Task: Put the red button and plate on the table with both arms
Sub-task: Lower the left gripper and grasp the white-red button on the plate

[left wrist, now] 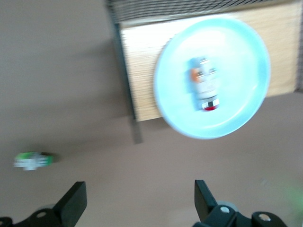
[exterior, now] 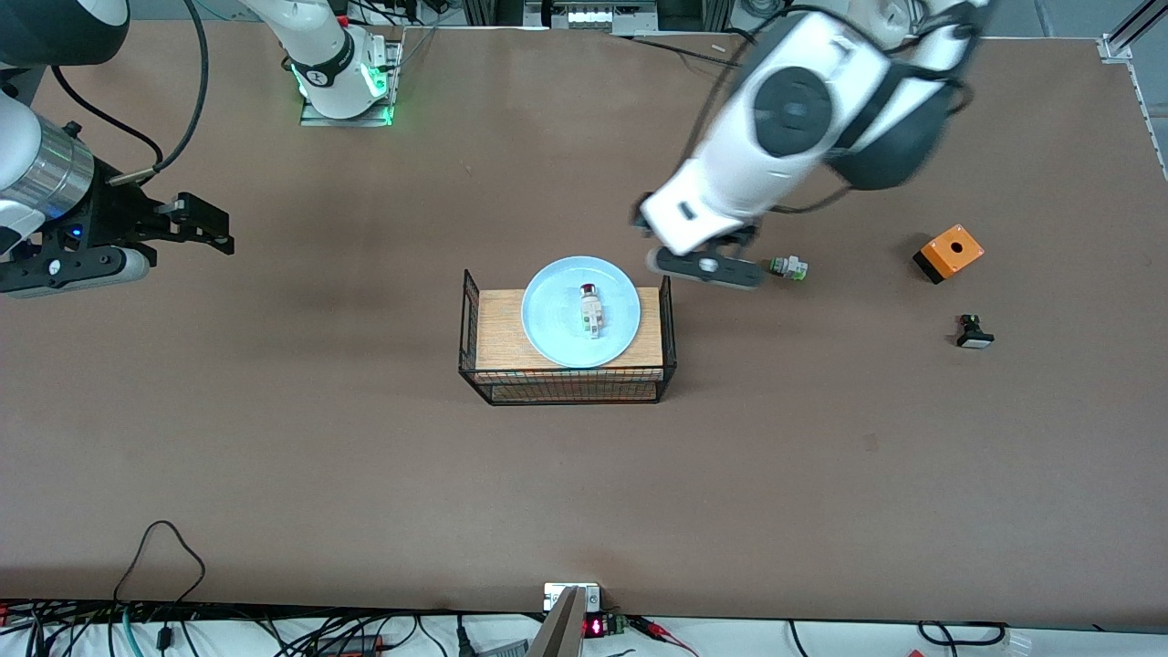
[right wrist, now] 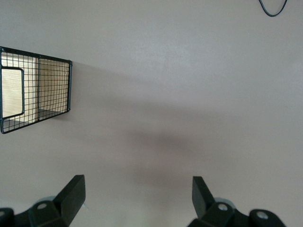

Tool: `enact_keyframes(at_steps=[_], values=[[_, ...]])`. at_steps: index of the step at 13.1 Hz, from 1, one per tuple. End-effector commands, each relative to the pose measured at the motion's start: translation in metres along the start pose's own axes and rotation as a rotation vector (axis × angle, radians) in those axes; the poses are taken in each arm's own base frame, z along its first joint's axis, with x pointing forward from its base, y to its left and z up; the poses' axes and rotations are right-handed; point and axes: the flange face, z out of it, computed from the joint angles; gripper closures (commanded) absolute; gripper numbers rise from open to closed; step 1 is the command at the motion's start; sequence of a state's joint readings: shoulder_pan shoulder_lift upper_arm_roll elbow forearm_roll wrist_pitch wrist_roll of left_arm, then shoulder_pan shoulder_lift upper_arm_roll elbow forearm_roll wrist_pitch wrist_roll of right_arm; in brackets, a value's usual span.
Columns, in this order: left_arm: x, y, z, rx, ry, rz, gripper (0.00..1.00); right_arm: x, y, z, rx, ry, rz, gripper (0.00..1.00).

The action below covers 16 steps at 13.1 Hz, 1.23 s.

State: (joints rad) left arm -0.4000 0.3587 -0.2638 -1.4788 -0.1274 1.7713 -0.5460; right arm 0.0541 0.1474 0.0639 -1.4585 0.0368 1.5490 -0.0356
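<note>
A: Where are the plate and red button?
B: The plate (exterior: pixel 580 311) sits on the wire rack (exterior: pixel 567 379); the red button (exterior: pixel 591 308) lies in it.
A: Grippers?
B: The left gripper (exterior: pixel 707 266) hangs over the table (exterior: pixel 365 474) beside the rack, fingers spread, empty. The right gripper (exterior: pixel 196 222) waits over the bare table, also spread.

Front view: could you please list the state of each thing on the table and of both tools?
plate: on the wire rack, unheld.
red button: lying on its side in the plate.
green-tipped switch part: lying on the table.
orange box: on the table.
black switch part: on the table.
left tool: open, empty, over the table beside the rack.
right tool: open, empty, waiting over the table.
</note>
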Motion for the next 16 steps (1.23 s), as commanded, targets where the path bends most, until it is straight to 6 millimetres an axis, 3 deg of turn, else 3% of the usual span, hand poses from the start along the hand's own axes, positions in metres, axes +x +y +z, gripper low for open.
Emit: enact_keyframes(at_steps=[1, 3, 5, 8, 13, 16], values=[[0.012, 0.04, 0.028, -0.015, 0.028, -0.088, 0.0, -0.001, 0.003, -0.005, 0.011, 0.003, -0.005, 0.0], [0.023, 0.059, 0.039, 0.0, 0.054, -0.109, 0.0, 0.0, 0.005, -0.004, 0.011, 0.001, -0.002, 0.0], [0.047, 0.063, 0.056, -0.001, 0.091, -0.119, 0.0, 0.0, 0.005, -0.004, 0.011, 0.001, -0.002, 0.0], [0.065, 0.062, 0.079, -0.025, 0.126, -0.122, 0.0, 0.0, 0.003, -0.004, 0.01, 0.001, -0.005, 0.0], [0.073, 0.06, 0.111, 0.052, 0.151, -0.087, 0.0, 0.0, 0.003, -0.004, 0.011, 0.001, -0.005, 0.0], [0.071, 0.072, 0.118, 0.025, 0.182, -0.079, 0.16, 0.0, 0.005, -0.004, 0.011, 0.001, -0.01, 0.0]])
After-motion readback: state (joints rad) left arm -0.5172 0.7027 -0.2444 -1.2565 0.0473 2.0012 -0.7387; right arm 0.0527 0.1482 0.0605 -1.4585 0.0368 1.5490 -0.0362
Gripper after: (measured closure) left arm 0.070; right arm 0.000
